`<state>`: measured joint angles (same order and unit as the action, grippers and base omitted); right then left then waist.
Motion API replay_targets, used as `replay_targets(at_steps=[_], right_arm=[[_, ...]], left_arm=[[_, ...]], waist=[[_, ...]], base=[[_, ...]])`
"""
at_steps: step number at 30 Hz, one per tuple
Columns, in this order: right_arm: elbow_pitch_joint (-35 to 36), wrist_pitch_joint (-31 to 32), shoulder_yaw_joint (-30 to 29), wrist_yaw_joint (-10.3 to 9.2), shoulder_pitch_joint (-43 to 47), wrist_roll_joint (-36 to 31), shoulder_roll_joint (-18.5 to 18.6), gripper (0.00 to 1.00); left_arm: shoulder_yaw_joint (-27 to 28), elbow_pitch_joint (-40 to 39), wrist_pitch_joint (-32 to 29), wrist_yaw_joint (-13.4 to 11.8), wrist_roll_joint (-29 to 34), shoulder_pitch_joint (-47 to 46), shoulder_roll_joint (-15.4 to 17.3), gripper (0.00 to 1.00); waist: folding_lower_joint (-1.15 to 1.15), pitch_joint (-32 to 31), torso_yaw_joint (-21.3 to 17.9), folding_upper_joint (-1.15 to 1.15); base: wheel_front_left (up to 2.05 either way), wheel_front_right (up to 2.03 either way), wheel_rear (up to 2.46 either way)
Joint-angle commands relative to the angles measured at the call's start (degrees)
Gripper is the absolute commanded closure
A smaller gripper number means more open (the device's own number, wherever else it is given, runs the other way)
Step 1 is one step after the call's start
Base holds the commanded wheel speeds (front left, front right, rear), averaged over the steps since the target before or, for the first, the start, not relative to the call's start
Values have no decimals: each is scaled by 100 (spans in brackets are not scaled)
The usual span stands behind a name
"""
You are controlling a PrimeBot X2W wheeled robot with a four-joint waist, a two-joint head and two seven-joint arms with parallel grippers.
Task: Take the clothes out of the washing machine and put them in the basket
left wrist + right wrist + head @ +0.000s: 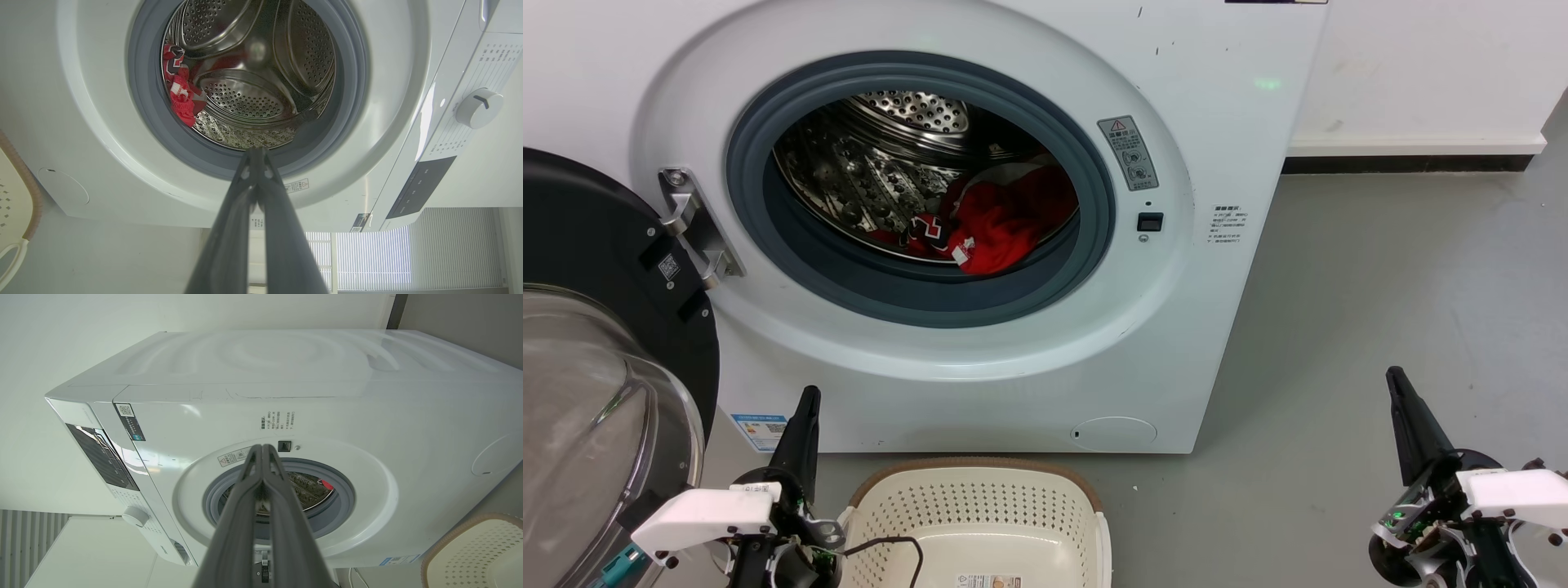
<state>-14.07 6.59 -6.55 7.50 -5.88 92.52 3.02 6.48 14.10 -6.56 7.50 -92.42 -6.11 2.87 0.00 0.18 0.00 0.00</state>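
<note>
Head view: red jerseys (1005, 216) low in drum (882, 171) of washing machine (1217, 122); basket (980, 506) on floor (1339, 327) before it, unfilled.
Left wrist view: left gripper (256, 155) jaws pressed together, facing drum.
Right wrist view: right gripper (261, 451) same.
Judged pre-reach; next: spread jaws, enter drum.

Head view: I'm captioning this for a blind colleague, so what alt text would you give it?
A white front-loading washing machine stands with its door swung open to the left and red clothes heaped in the drum. A cream basket sits on the grey floor before it, between the left gripper and right gripper, both shut.
</note>
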Motion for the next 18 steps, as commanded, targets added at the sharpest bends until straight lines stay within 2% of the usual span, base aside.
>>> replay_targets(at_steps=[1, 18], right_arm=[[-7, 4, 0, -2, -75, -25, -21, 100], [-7, 4, 1, -2, -75, -24, -21, 100]], left_arm=[[16, -3, -10, 13, 0, -35, 1, 100], [16, -3, -10, 13, 0, -35, 1, 100]], waist=[[0, 0, 0, 0], [0, 0, 0, 0]], base=[[0, 0, 0], [0, 0, 0]])
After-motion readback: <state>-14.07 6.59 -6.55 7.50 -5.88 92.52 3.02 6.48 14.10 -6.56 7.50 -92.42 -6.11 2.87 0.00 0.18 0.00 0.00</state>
